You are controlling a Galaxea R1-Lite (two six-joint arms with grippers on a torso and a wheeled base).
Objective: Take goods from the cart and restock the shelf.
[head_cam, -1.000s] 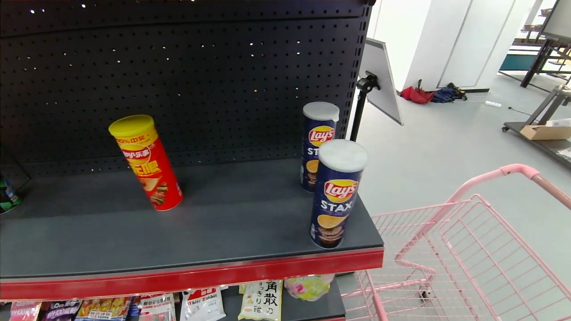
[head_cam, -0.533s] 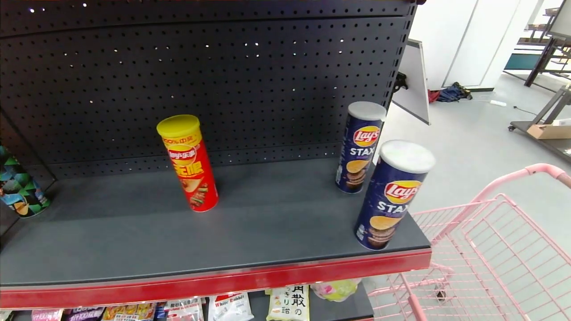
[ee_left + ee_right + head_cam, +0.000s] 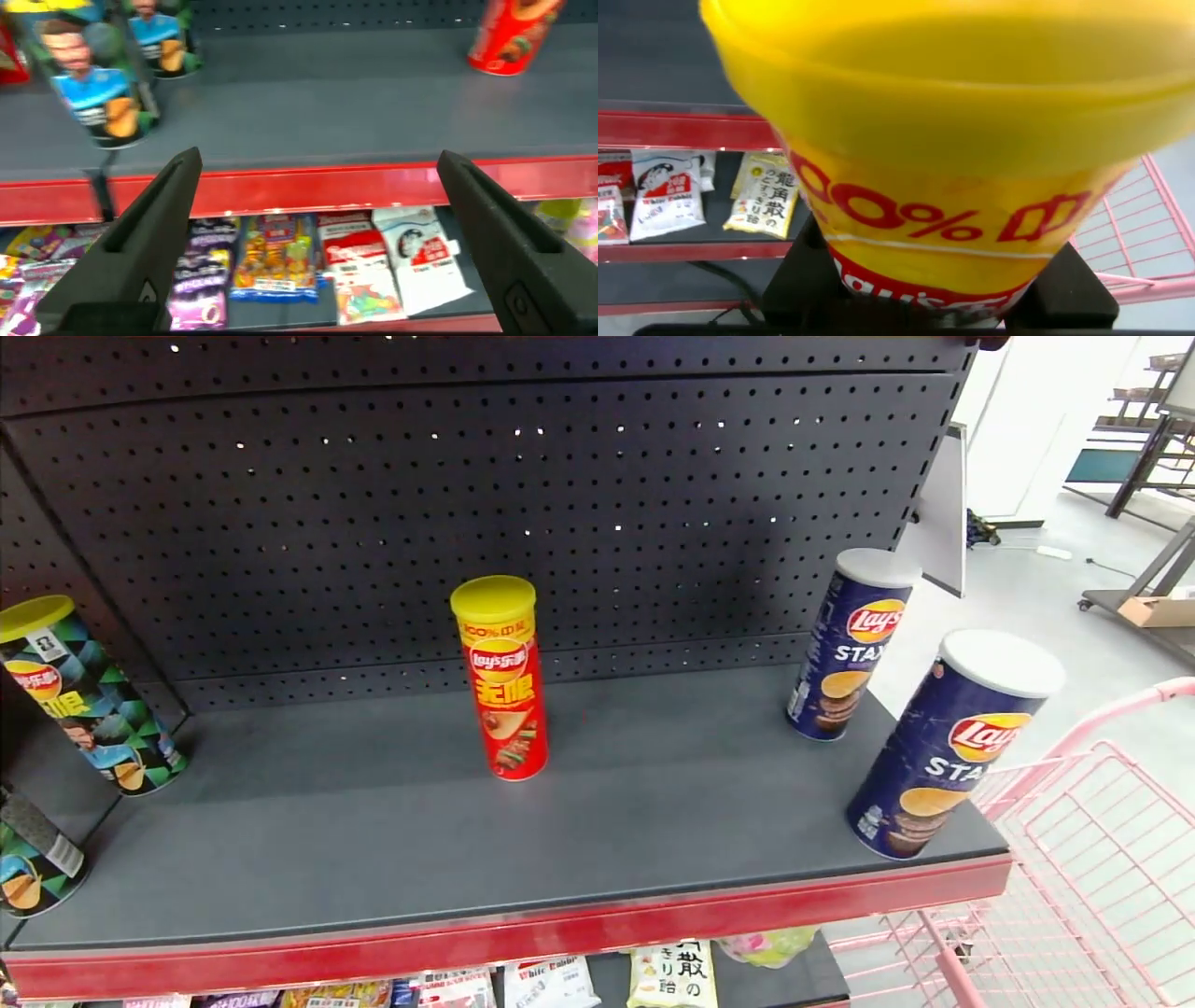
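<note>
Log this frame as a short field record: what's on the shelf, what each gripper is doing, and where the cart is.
shelf: dark top shelf, red front edge
mid-shelf: red chip can, yellow lid, upright
right end: rear navy chip can; front navy chip can near the edge
left end: patterned cans
left gripper: open, empty, facing the shelf's front edge and the snack packets below
right gripper: shut on held chip can, yellow lid, red body
cart: pink cart, right of shelf

Centre can (image 3: 499,681) on shelf (image 3: 373,821), 2 right-end cans (image 3: 952,747), cart (image 3: 1120,714) further right
</note>
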